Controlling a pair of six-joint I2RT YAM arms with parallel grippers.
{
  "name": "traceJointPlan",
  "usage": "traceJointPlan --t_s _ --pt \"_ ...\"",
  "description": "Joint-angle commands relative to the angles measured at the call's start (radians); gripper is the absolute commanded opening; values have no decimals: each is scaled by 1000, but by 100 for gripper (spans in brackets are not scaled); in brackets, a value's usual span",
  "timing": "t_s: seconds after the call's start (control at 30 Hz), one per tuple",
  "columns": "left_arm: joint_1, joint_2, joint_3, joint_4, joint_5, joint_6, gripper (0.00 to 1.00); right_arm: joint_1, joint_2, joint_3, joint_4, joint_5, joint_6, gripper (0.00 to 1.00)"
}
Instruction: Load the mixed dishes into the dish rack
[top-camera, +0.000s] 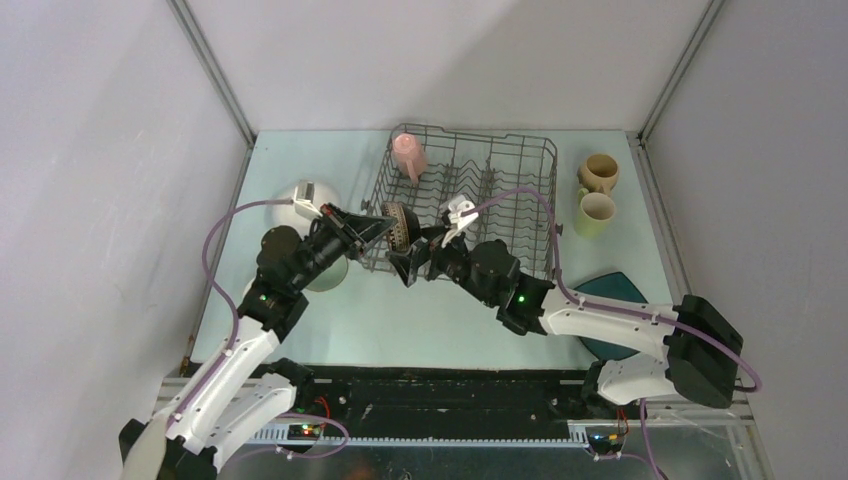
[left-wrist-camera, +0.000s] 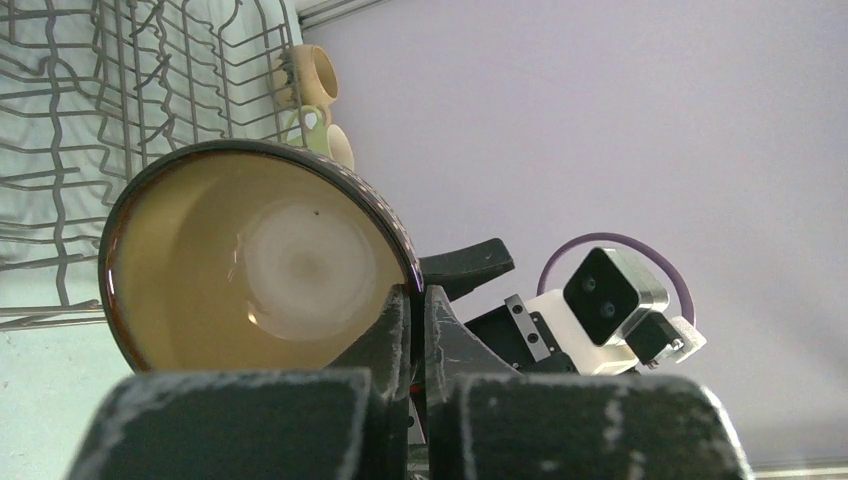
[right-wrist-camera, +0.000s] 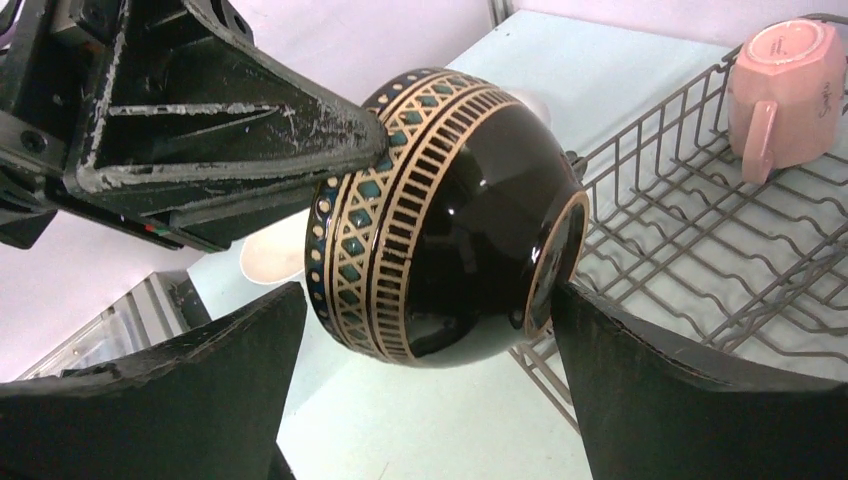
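We've got the left gripper (left-wrist-camera: 412, 298) pinching the dark brown bowl (right-wrist-camera: 450, 220) by its rim at the dish rack's (top-camera: 480, 135) near-left corner. Our right gripper (right-wrist-camera: 430, 300) straddles it, jaws wide, seemingly not touching. We should close squarely across the belly before the left releases.

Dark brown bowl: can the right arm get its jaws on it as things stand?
Likely yes: the right arm has its jaws open either side of the dark brown bowl, nothing between. The left arm pinches only its rim.
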Motion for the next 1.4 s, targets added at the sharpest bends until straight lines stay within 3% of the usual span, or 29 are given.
traceJointPlan --t_s 0.0,0.1,0.17,0.2,0.23,0.27,0.33,0.47,0.73,0.87,0.9,1.0,1.07,1.37 --pt "-15 -9 49 126 35 -31 0 7 18 59 51 38 -44 90" --pt "-21 6 52 139 46 -37 0 9 21 63 50 43 -58 74" --pt "-24 17 52 149 54 -41 0 11 21 63 45 53 -67 57" --pt "-27 22 52 153 58 -43 0 10 21 63 42 61 -70 44" --pt "-28 30 52 162 59 -45 0 11 20 63 34 73 -75 37" --pt "-29 35 51 166 62 -46 0 10 17 63 30 79 -79 20" --pt "-30 53 51 178 68 -46 3 11 11 63 16 104 -87 1" --pt "-31 119 57 213 79 -48 5 -6 -2 63 -30 151 -87 0" --pt "-42 274 96 324 119 -55 21 -89 -38 63 -158 159 -36 0" --pt "-42 320 113 305 104 -36 38 -134 -52 63 -195 152 -33 0" --pt "-41 323 115 293 80 -28 50 -153 -54 63 -202 150 -33 0" --pt "-34 341 128 219 31 29 70 -206 -54 63 -236 120 -34 0" --pt "-22 352 144 181 31 66 75 -254 -56 62 -259 98 -46 0" --pt "59 316 163 -67 -7 300 79 -512 -4 87 -278 1 -264 0"
